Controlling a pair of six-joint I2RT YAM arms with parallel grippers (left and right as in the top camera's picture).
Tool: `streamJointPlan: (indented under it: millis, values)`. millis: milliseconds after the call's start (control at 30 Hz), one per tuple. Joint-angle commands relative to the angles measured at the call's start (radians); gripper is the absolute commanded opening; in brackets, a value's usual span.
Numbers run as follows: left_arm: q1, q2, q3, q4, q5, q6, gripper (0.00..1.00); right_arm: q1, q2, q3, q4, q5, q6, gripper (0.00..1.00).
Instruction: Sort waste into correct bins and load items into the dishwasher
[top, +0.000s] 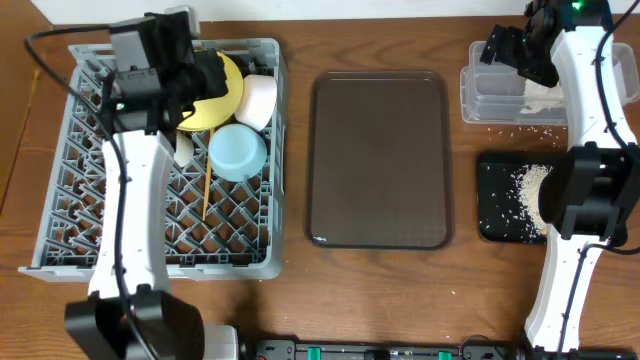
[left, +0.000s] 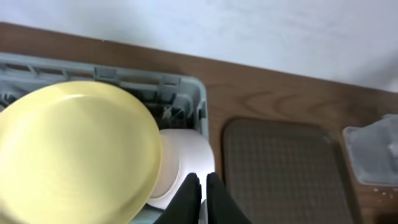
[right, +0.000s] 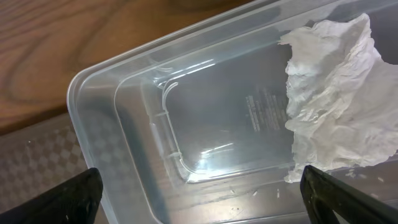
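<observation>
The grey dish rack (top: 60, 215) holds the pale yellow plate (top: 205, 112) lying nearly flat, the white bowl (top: 257, 100), the light blue bowl (top: 238, 152), a white cup (top: 184, 150) and chopsticks (top: 206, 190). My left gripper (top: 220, 76) is shut and empty above the plate's rim; its wrist view shows the fingertips (left: 202, 182) over the white bowl (left: 186, 152), beside the plate (left: 74, 149). My right gripper (top: 510, 55) hovers open (right: 199, 199) over the clear tub (right: 124, 124), which holds the white napkin (right: 336, 93). Rice scraps (top: 527, 185) lie on the black tray (top: 492, 215). The snack wrapper is out of view.
The dark brown serving tray (top: 380, 160) lies between the rack and the bins and also shows in the left wrist view (left: 280, 168). Loose rice grains (top: 520, 128) are scattered on the table in front of the clear tub (top: 490, 100).
</observation>
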Motion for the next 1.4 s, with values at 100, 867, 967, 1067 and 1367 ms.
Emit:
streamJointPlan:
  millis: [100, 867, 967, 1067, 1367]
  values:
    - [0.032, 0.013, -0.007, -0.025, -0.002, 0.008, 0.08, 0.012, -0.012, 0.017, -0.003, 0.013, -0.016, 0.99]
    - [0.169, 0.353, -0.007, 0.243, -0.448, -0.163, 0.5, 0.013, -0.012, 0.017, -0.003, 0.014, -0.016, 0.99]
    - [0.191, 0.363, -0.007, 0.234, -0.458, -0.163, 0.5, 0.013, -0.012, 0.017, -0.003, 0.013, -0.016, 0.99]
    - [0.208, 0.364, -0.007, 0.209, -0.454, -0.163, 0.5, 0.013, -0.012, 0.016, -0.003, 0.013, -0.016, 0.99]
    - [0.209, 0.364, -0.007, 0.165, -0.367, -0.155, 0.5, 0.013, -0.012, 0.017, -0.003, 0.013, -0.016, 0.99]
